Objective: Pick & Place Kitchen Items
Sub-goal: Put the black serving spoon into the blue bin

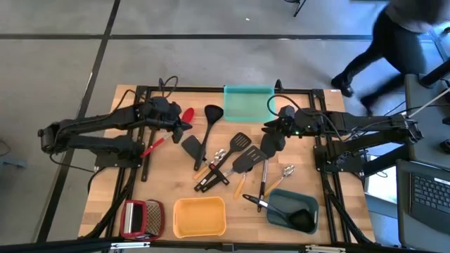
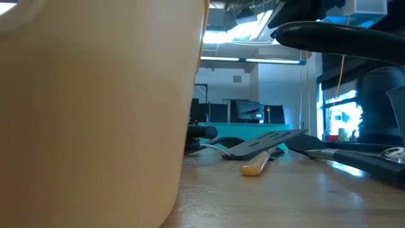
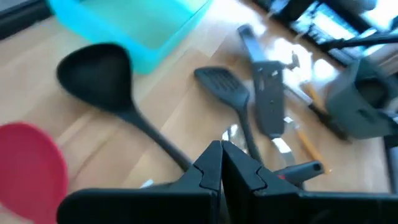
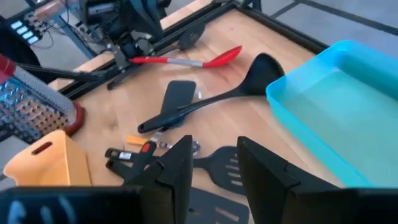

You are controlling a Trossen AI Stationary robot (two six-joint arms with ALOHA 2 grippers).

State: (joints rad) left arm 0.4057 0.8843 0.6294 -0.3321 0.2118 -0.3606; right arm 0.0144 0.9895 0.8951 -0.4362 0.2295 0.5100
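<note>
My left gripper is shut and empty. It hovers left of the table's centre, beside the red spoon and just left of the handle of the black ladle. My right gripper is open and empty, just in front of the teal tray. Black spatulas and slotted turners, small metal spoons and wood-handled tools lie flat in a heap on the table's middle.
A yellow tray stands at the near edge. The red-framed grater is to its left. A grey-blue tray to its right holds a black utensil. A person stands beyond the far right corner.
</note>
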